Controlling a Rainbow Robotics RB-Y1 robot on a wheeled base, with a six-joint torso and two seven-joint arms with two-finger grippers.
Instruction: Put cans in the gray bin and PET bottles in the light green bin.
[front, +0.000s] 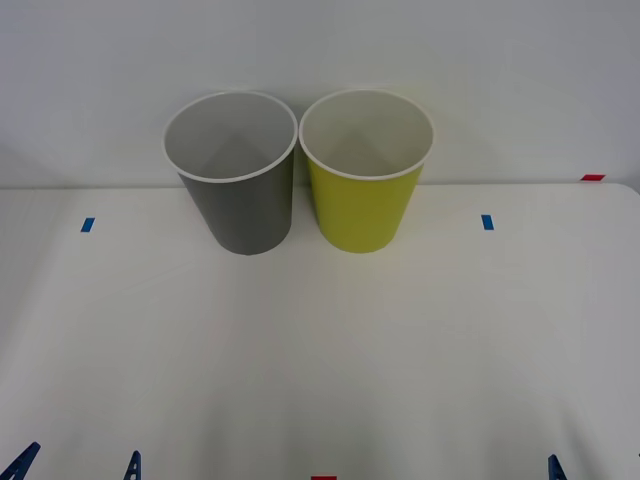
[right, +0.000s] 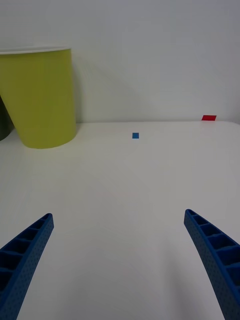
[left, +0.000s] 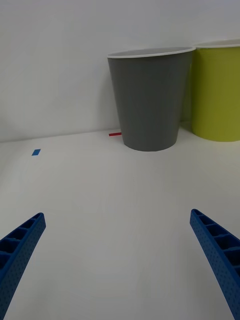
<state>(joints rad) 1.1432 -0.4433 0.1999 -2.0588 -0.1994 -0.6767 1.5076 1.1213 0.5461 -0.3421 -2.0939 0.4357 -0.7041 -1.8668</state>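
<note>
Two bins stand side by side at the far edge of the white desk (front: 320, 350), against the wall. The gray bin (front: 240, 205) is the landmark: the green bin (front: 364, 205) stands just beside it on the robot's right, rims nearly touching, both upright with pale insides that show nothing in them from the front view.

No can or PET bottle lies on the desk at this moment, so the task's object cannot be placed; the desk in front of the gray bin is bare apart from small blue tape marks (front: 87, 224) well to either side of it and red marks, one right by its base and another at the desk's near edge.

The left gripper (left: 117, 265) hovers low over the desk, near the robot and well in front of the gray bin; its jaws are spread wide with nothing between them. The right gripper (right: 117, 260) hovers likewise, nearer the robot than the green bin and well to its right, jaws spread and empty. Their blue tips show at the near edge in the front view.

Handling, as a judgement: a slim drink can would likely be light, thin-walled and smooth, so easily dented or slipped; a hold across the middle of its body with modest force seems safest. The bins look light and tapered, likely to tip if knocked at the rim.
</note>
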